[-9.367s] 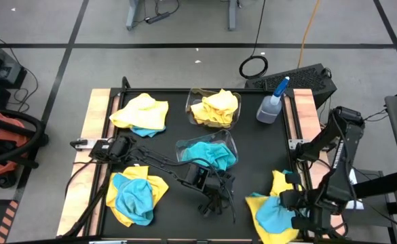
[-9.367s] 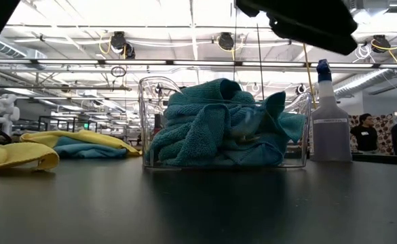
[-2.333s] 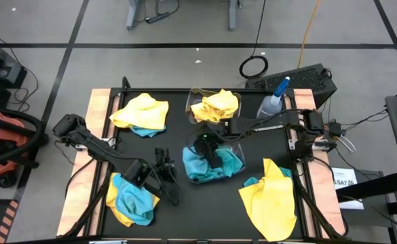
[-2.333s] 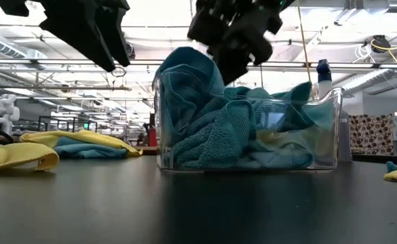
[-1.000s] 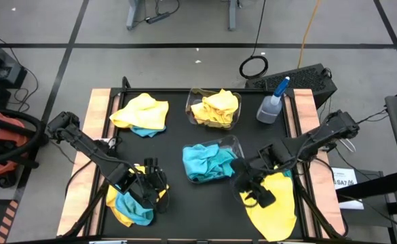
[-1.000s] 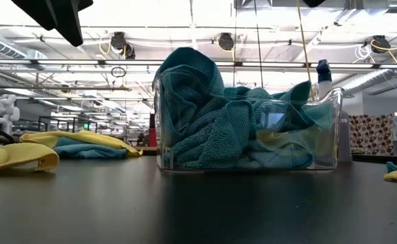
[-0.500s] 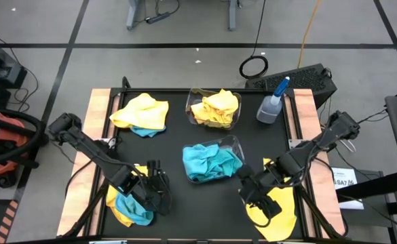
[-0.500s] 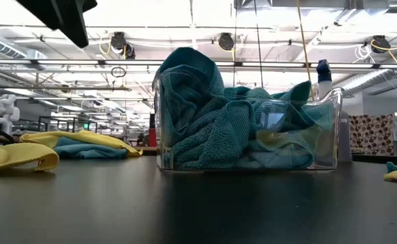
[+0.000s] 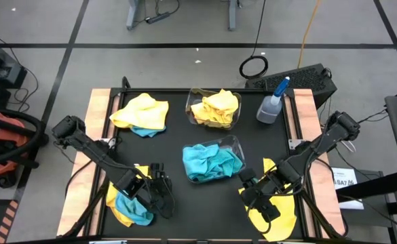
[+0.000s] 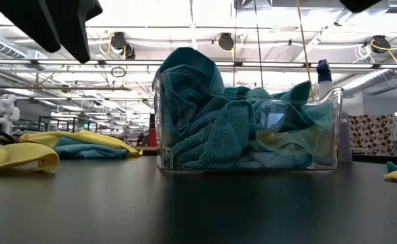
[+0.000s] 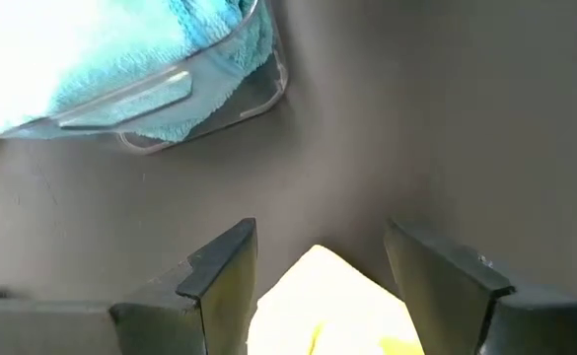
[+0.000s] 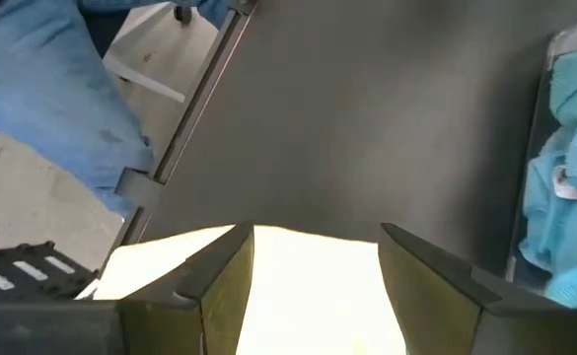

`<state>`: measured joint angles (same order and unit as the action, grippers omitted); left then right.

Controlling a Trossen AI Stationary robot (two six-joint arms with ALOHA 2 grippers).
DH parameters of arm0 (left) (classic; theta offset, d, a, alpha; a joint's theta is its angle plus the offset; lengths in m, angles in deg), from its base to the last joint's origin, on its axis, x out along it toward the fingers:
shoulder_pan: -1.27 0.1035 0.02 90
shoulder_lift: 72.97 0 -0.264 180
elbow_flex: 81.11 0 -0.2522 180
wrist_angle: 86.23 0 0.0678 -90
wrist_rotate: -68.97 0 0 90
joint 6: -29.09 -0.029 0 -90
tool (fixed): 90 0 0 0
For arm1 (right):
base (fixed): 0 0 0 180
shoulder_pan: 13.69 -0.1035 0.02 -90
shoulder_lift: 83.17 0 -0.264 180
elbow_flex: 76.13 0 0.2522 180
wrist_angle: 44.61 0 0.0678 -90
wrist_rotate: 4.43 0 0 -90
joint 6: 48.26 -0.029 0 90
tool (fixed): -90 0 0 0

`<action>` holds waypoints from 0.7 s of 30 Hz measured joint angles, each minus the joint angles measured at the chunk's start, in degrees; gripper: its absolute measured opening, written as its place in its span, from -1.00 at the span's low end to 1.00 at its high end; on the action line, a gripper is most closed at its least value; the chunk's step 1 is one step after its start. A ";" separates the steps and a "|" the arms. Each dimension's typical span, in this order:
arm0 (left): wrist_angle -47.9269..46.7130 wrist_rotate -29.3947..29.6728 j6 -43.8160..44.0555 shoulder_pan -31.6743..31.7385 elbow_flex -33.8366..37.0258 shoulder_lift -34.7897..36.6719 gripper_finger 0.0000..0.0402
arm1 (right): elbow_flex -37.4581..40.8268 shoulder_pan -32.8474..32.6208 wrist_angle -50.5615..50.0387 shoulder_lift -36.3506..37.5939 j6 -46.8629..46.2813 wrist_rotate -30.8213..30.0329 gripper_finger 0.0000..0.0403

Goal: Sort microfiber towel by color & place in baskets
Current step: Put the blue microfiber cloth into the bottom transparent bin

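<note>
Currently left gripper (image 9: pixel 159 192) sits over the near-left towel pile (image 9: pixel 131 203) (yellow with turquoise on top), fingers (image 11: pixel 219 271) spread, a yellow corner (image 11: pixel 327 301) between them, not pinched. Right gripper (image 9: pixel 252 193) sits at the edge of the near-right yellow towel (image 9: pixel 279 210), fingers (image 12: pixel 219 271) spread with the yellow cloth (image 12: pixel 308 286) between, nothing pinched.

Centre basket (image 9: pixel 233 144) holds turquoise towels (image 9: pixel 210 163), piled above the rim in the low view (image 10: pixel 218 122). Far basket (image 9: pixel 190 108) holds yellow towels (image 9: pixel 215 107). One more loose pile, yellow over turquoise (image 9: pixel 140 113), lies far-left on the table (image 9: pixel 178 210). Spray bottle (image 9: pixel 271 103) stands far-right, just beside the yellow basket. Low view: both arms only dark shapes along the top edge.
</note>
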<state>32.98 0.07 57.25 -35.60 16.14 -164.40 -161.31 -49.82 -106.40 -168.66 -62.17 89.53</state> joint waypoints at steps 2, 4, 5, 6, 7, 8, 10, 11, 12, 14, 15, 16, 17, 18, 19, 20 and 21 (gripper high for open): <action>-0.35 -2.01 0.12 -0.11 0.00 0.00 0.15 | 1.51 0.00 1.97 0.00 0.04 0.00 0.03; -1.32 -4.90 1.64 -0.50 0.00 0.00 0.15 | 3.07 0.00 3.69 0.00 0.45 0.00 0.03; -2.49 -6.38 2.98 -0.81 0.00 0.00 0.15 | 3.77 0.01 4.39 0.00 0.76 0.01 0.03; -4.00 -7.70 4.41 -1.25 0.00 0.00 0.15 | 4.30 0.05 4.96 0.00 1.09 -0.05 0.03; -5.74 -8.98 6.02 -1.71 0.00 0.00 0.15 | 4.63 0.05 5.04 0.00 1.36 -0.55 0.03; -7.38 -10.02 7.75 -2.29 0.00 0.00 0.15 | 4.94 0.07 5.29 0.00 1.55 -1.29 0.03; -10.47 -12.18 11.15 -3.74 0.00 0.00 0.15 | 5.40 0.07 5.54 0.00 2.22 -2.59 0.03; -11.54 -13.33 12.74 -4.54 0.00 0.00 0.15 | 5.68 0.12 6.07 0.00 2.80 -2.97 0.03; -12.24 -14.36 14.25 -5.36 0.00 0.00 0.15 | 5.74 0.11 6.34 0.00 3.52 -3.59 0.03; -13.19 -15.60 16.99 -7.05 0.00 0.00 0.15 | 5.75 0.11 6.81 0.00 4.72 -4.65 0.03; -13.34 -15.95 18.34 -7.83 0.00 0.00 0.15 | 5.75 0.12 6.95 0.00 5.26 -5.27 0.03; -13.52 -16.47 19.65 -8.51 0.00 0.00 0.15 | 5.75 0.14 6.95 0.00 5.79 -5.79 0.03; -13.82 -16.56 20.94 -9.22 0.00 -0.01 0.15 | 5.75 0.16 6.99 0.00 6.35 -6.46 0.03; -14.19 -16.57 22.21 -9.86 0.00 -0.02 0.15 | 5.75 0.18 7.04 0.00 6.73 -7.03 0.03; -14.33 -16.60 23.49 -10.56 0.00 -0.02 0.15 | 5.75 0.30 7.06 0.00 7.00 -7.19 0.03; -14.35 -16.60 24.64 -11.20 0.00 -0.02 0.15 | 5.75 0.44 7.07 0.00 7.20 -7.16 0.03; -14.44 -16.60 25.76 -11.81 0.00 -0.02 0.15 | 5.75 0.52 7.06 0.00 7.28 -7.14 0.03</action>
<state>18.54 -16.52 83.01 -47.41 16.14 -164.43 -155.56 -49.30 -99.34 -168.66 -54.89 82.39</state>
